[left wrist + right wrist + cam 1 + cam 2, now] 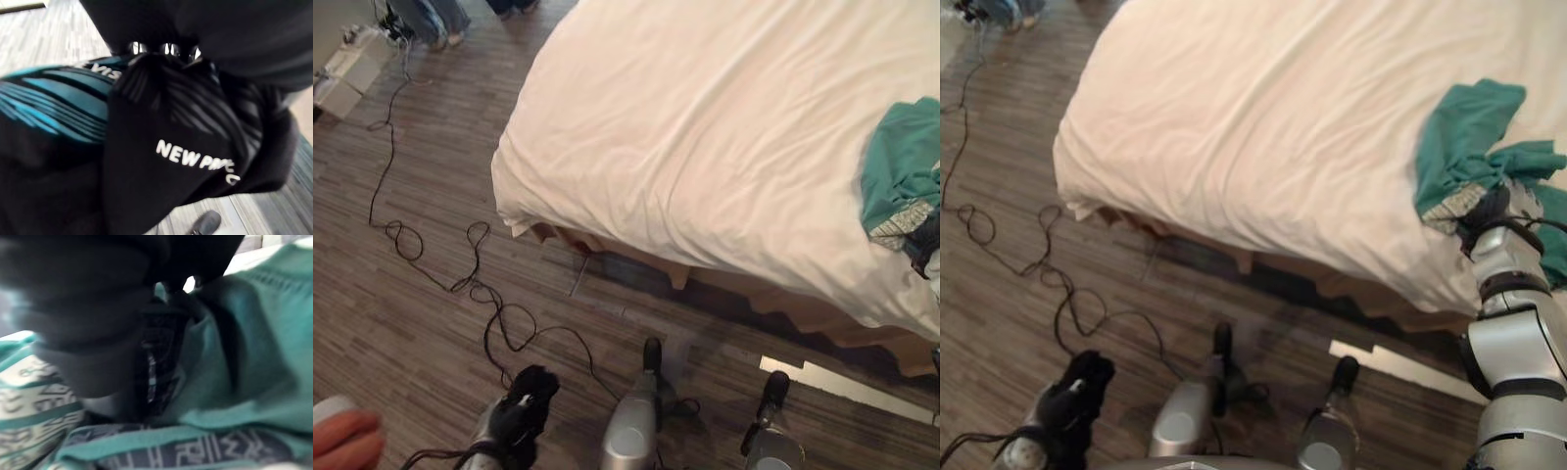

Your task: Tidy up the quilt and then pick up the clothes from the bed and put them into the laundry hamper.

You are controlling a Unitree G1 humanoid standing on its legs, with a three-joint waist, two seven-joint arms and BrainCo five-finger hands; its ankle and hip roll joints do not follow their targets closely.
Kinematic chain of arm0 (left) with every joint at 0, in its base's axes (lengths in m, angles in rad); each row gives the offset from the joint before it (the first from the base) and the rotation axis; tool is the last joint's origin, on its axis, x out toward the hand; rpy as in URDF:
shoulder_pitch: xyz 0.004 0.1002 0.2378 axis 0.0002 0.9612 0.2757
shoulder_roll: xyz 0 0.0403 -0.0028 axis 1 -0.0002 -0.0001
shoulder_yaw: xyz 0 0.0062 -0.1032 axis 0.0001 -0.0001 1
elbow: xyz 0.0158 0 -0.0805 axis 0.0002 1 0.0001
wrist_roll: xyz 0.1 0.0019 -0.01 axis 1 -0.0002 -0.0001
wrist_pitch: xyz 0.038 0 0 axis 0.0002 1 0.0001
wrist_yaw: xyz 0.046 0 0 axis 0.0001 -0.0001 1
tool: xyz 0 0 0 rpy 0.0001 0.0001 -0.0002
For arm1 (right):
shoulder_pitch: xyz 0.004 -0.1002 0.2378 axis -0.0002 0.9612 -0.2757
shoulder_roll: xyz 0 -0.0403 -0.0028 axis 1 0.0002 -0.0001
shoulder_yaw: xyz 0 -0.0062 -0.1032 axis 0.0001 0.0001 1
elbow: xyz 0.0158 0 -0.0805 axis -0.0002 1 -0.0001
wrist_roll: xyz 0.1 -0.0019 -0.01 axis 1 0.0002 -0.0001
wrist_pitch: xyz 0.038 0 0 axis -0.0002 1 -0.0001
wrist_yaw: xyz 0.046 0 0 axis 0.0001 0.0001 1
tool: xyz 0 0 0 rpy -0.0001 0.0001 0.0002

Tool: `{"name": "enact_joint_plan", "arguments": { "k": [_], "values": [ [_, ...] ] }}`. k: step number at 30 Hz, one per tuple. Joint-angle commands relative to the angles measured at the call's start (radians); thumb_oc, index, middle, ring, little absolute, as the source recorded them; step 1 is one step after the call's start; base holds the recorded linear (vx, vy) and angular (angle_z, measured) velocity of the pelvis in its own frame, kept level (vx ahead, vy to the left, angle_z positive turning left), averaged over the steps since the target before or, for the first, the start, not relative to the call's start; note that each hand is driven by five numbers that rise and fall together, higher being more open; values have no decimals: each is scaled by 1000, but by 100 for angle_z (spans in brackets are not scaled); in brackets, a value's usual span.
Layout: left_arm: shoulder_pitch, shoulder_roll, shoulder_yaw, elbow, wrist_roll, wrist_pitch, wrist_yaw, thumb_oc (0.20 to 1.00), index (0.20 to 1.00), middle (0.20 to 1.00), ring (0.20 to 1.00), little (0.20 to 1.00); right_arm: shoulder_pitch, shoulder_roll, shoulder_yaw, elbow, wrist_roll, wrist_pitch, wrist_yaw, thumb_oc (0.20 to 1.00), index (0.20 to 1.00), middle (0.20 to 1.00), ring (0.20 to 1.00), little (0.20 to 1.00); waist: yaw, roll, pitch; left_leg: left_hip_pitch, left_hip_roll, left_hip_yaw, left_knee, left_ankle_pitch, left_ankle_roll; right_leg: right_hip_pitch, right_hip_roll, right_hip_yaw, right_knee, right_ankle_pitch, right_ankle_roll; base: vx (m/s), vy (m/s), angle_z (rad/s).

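Note:
A white quilt (705, 147) lies spread over the bed, hanging down at its near edge. At the bed's right edge sits a bunched teal garment (1464, 137) with a pale patterned band. My right hand (1500, 208) rests on this teal cloth (244, 362), which presses close around the hand. Low at the left, over the floor, my left hand (167, 49) is shut on a black garment (161, 147) with teal stripes and white print. The same black garment (530, 387) drapes over that hand.
Wood-look floor (401, 323) runs along the bed's left and near sides. A person's legs (435, 20) and white boxes (347, 73) are at the far left. A bright flat strip (842, 387) lies on the floor under the bed's edge. A blurred pink shape (342, 439) fills the lower left corner.

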Motion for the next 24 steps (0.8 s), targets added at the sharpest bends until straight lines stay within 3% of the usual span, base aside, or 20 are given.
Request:
{"name": "enact_joint_plan", "arguments": {
  "k": [1,3,5,6,7,8,10,12,14,15,16,17,18,19,21,24],
  "values": [
    [-133,26,4,-39,-21,-62,14,200,200,200,200,200,-42,-3,84,-31,30,-12,47,200,200,200,200,200,-15,-15,10,22,68,45,-3,-37,-108,-74,-41,32,143,-138,38,0,0,0],
    [-133,26,4,-39,-21,-62,14,200,200,200,200,200,-42,-3,84,-31,30,-12,47,200,200,200,200,200,-15,-15,10,22,68,45,-3,-37,-108,-74,-41,32,143,-138,38,-7,33,-4],
    [-159,15,3,-96,2,-56,-13,200,200,200,200,200,222,79,-19,-345,153,-51,62,200,200,200,200,200,-26,-46,-11,32,62,43,-3,-57,-99,-45,-46,17,112,-129,47,-13,84,2],
    [-159,15,3,-96,2,-56,-13,200,200,200,200,200,222,79,-19,-345,153,-51,62,200,200,200,200,200,-26,-47,-11,31,62,43,-3,-57,-99,-46,-46,17,112,-129,47,69,101,16],
    [-155,-1,65,-77,10,-48,-20,200,200,200,200,200,623,160,-194,-814,285,-112,132,200,200,200,200,200,-65,-94,-41,64,57,47,-3,-93,-88,-3,-54,2,86,-122,55,61,85,5],
    [-156,0,64,-77,10,-48,-20,200,200,200,200,200,625,160,-196,-816,285,-111,132,200,200,200,200,200,-65,-95,-45,57,55,46,-3,-89,-87,-7,-55,2,83,-117,55,127,116,14],
    [-147,-45,125,-37,-18,-35,-24,200,200,200,200,200,889,283,-280,-954,386,-149,229,200,200,200,200,200,-92,-137,-95,91,33,37,-3,-114,-73,43,-71,-20,63,-105,65,82,79,29],
    [-145,-65,136,-28,-35,-33,-25,200,200,200,200,200,952,325,-289,-983,411,-147,263,200,200,200,200,200,-100,-147,-106,105,27,31,-3,-121,-68,55,-75,-20,70,-107,66,39,67,-16],
    [-136,-107,152,-31,-89,-30,-28,200,200,200,200,200,1073,397,-271,-1027,453,-141,350,200,200,200,200,200,-131,-161,-135,119,9,-19,-3,-126,-44,64,-46,67,139,-148,60,45,35,14],
    [-136,-107,152,-32,-90,-29,-28,200,200,200,200,200,1074,397,-271,-1028,453,-141,350,200,200,200,200,200,-131,-162,-138,115,8,-19,-3,-124,-43,61,-47,67,139,-146,60,6,10,77],
    [-151,-124,149,-15,-173,-37,-23,200,200,200,200,200,1111,428,-230,-1020,497,-139,380,200,200,200,200,200,-176,-161,-136,115,-3,-71,-3,-104,-20,36,110,365,221,-250,26,-17,37,84],
    [-155,-130,151,-19,-205,-39,-34,200,200,200,200,200,1117,442,-219,-1014,501,-141,383,200,200,200,200,200,-175,-159,-133,120,-14,-87,-3,-101,-12,33,164,470,235,-279,16,-30,40,97],
    [-162,-140,152,-10,-217,-43,-41,200,200,200,200,200,1111,458,-196,-982,513,-137,384,200,200,200,200,200,-166,-157,-135,117,-27,-108,-3,-100,-8,46,182,506,219,-284,-8,-30,-34,71],
    [-165,-146,149,3,-231,-46,-39,200,200,200,200,200,1113,473,-181,-955,524,-140,386,200,200,200,200,200,-164,-158,-132,118,-41,-145,-3,-95,-5,71,194,516,216,-303,-33,-26,-55,72],
    [-163,-154,151,6,-249,-47,-35,200,200,200,200,200,1099,482,-162,-932,526,-140,383,200,200,200,200,200,-161,-153,-138,112,-45,-172,-3,-87,-11,76,212,520,202,-300,-39,-27,-161,99],
    [-126,-207,165,-26,-355,-52,-19,200,200,200,200,200,1002,508,-120,-787,451,-124,298,200,200,200,200,200,-117,-119,-139,64,-56,-238,-3,-47,-49,148,184,377,102,-308,-57,-88,-205,103]
  ]
}}
